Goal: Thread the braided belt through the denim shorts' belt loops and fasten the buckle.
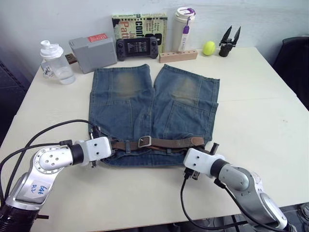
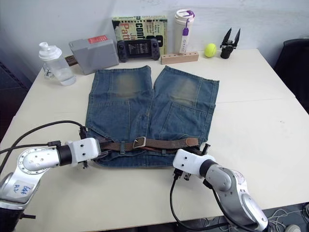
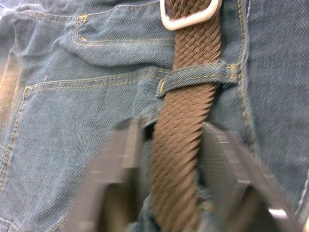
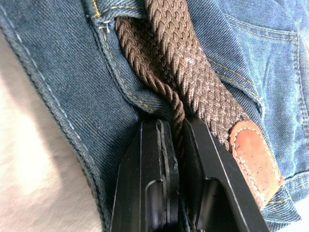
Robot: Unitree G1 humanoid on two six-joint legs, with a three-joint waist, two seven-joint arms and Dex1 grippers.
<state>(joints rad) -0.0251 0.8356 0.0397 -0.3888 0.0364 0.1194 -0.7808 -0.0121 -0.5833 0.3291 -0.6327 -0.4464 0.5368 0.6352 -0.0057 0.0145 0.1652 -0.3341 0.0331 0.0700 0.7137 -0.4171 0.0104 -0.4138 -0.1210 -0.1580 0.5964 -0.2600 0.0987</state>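
Denim shorts (image 1: 152, 113) lie flat on a pale table (image 1: 260, 125), waistband toward the robot and legs pointing at the far wall, as the braided belt (image 1: 169, 142) runs along that waistband with its silver buckle (image 1: 144, 141) near the middle. At the waistband's left end, the left gripper (image 3: 169, 164) has its two fingers spread apart on either side of the strap, just short of one of the belt loops (image 3: 198, 77) that crosses over the weave. At the right end, the right gripper (image 4: 176, 145) is clenched on the braided belt beside its brown leather tip (image 4: 253, 157), the strap doubled and twisted between the black fingers. A clear bottle (image 1: 55, 63), grey box (image 1: 91, 52), handheld game console (image 1: 137, 47), book (image 1: 140, 24), white tumbler (image 1: 184, 29), wooden block (image 1: 177, 55), yellow ball (image 1: 209, 48) and a spare black gripper (image 1: 230, 41) line the far edge
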